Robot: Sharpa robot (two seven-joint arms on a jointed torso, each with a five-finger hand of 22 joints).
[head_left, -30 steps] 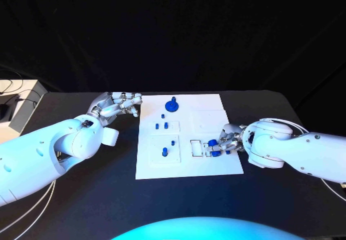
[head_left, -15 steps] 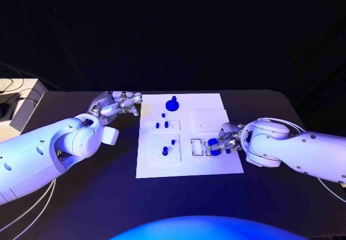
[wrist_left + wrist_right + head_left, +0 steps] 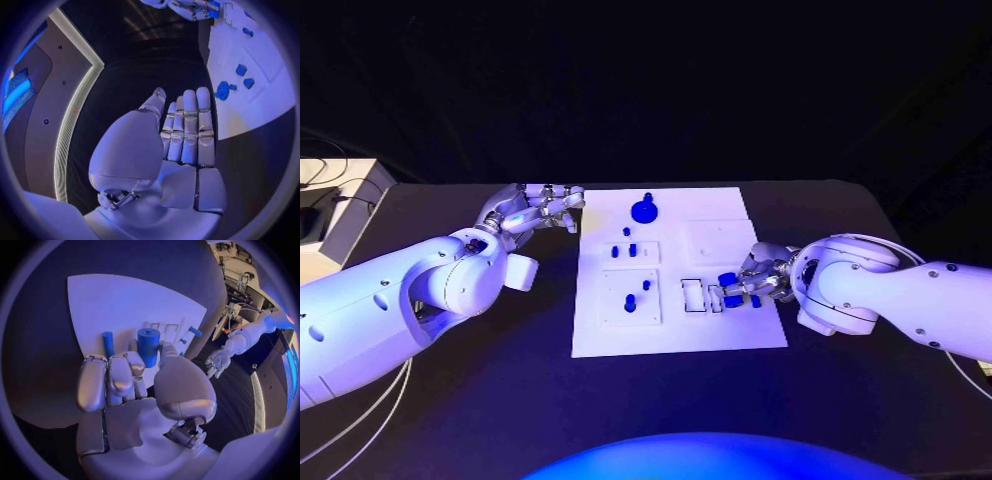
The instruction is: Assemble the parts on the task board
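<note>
Right now the right hand (image 3: 759, 283) sits over the right edge of the task board (image 3: 733, 330), fingers closed round a blue cylinder part (image 3: 148, 346); in the right wrist view the part stands upright, pinched between thumb and fingers (image 3: 119, 380). A thinner blue peg (image 3: 108, 343) shows just beside it, past the fingertips; can't tell whether it touches the hand. The white slotted block (image 3: 700, 296) on the board is right next to the held part.

The left hand (image 3: 534, 211) hovers off the board by its far left corner, above the black worktop (image 3: 473, 400), holding nothing; in the left wrist view its fingers (image 3: 187, 130) lie straight and side by side, not spread.

On the board: a round blue disc part (image 3: 645, 211) near the far edge, small blue pieces (image 3: 629, 249) on the upper left tile, and two more blue pieces (image 3: 630, 300) on the lower left tile.
</note>
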